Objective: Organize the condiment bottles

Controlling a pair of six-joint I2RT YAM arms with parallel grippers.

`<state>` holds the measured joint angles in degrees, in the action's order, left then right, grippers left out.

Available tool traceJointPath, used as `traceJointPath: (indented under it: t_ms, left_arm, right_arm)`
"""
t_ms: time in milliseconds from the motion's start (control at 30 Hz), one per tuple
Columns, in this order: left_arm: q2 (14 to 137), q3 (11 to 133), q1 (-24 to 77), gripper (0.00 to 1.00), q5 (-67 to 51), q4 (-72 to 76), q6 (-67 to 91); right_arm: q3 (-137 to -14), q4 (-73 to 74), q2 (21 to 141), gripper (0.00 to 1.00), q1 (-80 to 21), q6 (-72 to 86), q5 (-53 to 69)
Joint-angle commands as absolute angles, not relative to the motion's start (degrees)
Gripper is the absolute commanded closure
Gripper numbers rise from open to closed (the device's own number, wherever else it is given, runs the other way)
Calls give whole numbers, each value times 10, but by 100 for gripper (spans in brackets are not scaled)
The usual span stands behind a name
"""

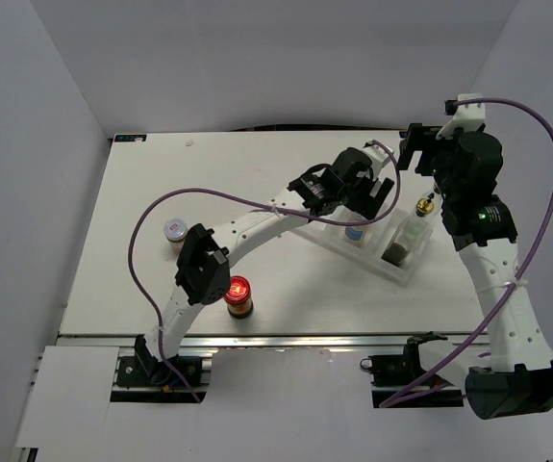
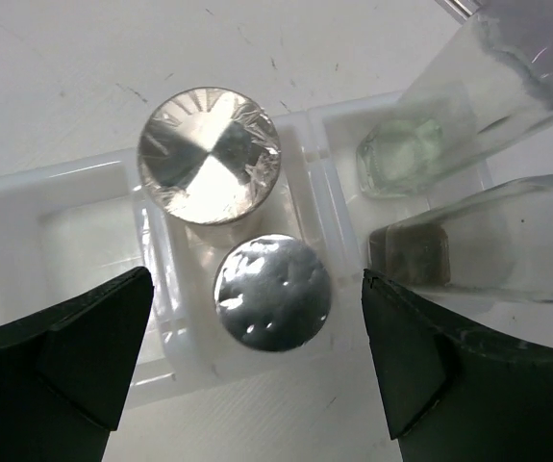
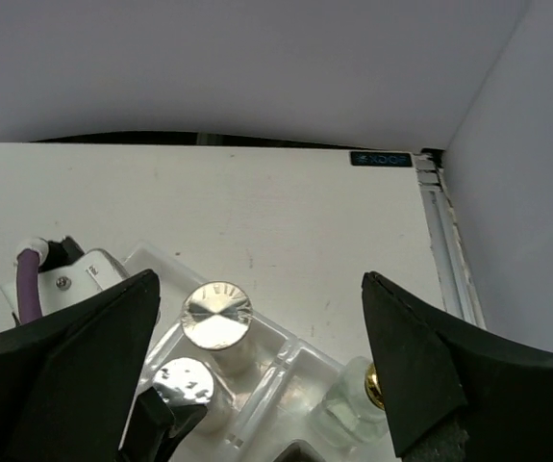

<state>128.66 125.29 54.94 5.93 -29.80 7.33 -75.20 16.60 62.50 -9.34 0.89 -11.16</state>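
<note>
Two silver-lidded jars [image 2: 209, 156] [image 2: 272, 292] stand in the middle compartment of the white tray [image 2: 64, 173]. Two tall clear bottles [image 2: 406, 154] [image 2: 420, 255] stand in its right compartment; one gold pourer top [image 1: 426, 204] shows. My left gripper [image 1: 353, 207] hovers open and empty over the silver lids, as the left wrist view [image 2: 257, 371] shows. My right gripper [image 1: 422, 154] is open and empty, above and beyond the tray's right end; its wrist view [image 3: 257, 380] shows the jars [image 3: 216, 315] below. A red-lidded jar [image 1: 238, 296] and a small pinkish-lidded jar [image 1: 176, 231] stand on the table at the left.
The tray's left compartment [image 2: 84, 241] holds nothing. The left arm's purple cable [image 1: 161, 207] loops over the table's left half. White walls enclose the table on the left, far and right sides.
</note>
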Motion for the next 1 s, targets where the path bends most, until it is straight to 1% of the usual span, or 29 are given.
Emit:
traceJointPath:
  t_ms: [0,67,133,233,367,433,500,567,633,700,733,800,833,967]
  left_arm:
    - [1189,1240,550,2,98,-322,56]
    - [1162,1201,548,2,123,-318,58]
    - [1113,1159,543,2,165,-304,66]
    - [1058,1090,514,2,195,-291,90]
    - [994,1002,420,2,208,-273,135]
    - [955,947,376,2,218,-260,160]
    - [929,896,354,2,266,-257,176]
    - [892,864,325,2,305,-263,192]
    - [855,813,277,2,316,-265,225]
    - [832,776,243,2,324,-259,246]
    - [822,761,205,2,323,-259,255]
    - [797,723,174,2,326,-263,270]
    - [791,713,147,2,330,-268,275]
    - [773,667,102,2,328,-271,296]
  right_arm:
    - [-773,160,623,10,-91,-17,-10]
    - [-777,163,628,11,-91,-19,53]
    - [-785,172,631,11,-92,-21,89]
    - [-795,178,627,11,-92,-28,147]
    - [-804,170,636,11,-105,-19,206]
    - [-824,188,650,11,-125,-28,201]
    - [-842,202,674,11,-171,-57,178]
    - [-853,223,701,11,-248,-77,117]
    - [-865,240,729,11,-302,-101,104]
    - [-871,243,744,11,-318,-94,104]
    - [-854,232,746,11,-329,-78,106]
    - [-830,196,748,11,-352,-75,107]
    - [-818,193,751,11,-392,-79,101]
    - [-780,187,787,11,-490,-84,78]
